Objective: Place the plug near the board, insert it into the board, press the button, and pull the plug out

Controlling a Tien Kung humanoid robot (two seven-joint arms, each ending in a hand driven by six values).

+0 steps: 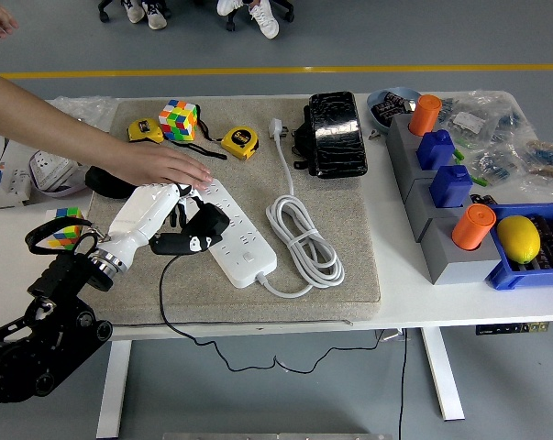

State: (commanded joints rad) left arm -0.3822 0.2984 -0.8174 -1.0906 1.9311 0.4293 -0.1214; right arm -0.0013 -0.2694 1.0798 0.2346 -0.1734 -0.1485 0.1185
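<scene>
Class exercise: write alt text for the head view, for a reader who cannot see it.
The robot's left hand holds a black plug over a white power strip on a grey mat, while a person's hand presses the strip's far end.

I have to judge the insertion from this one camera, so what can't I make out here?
- Head view: the black plug's prongs, hidden by its body and the left robot hand.
- The power strip's far end, covered by a person's hand.
- Whether the plug is seated or only above the sockets.
- The right robot hand is out of frame.
</scene>
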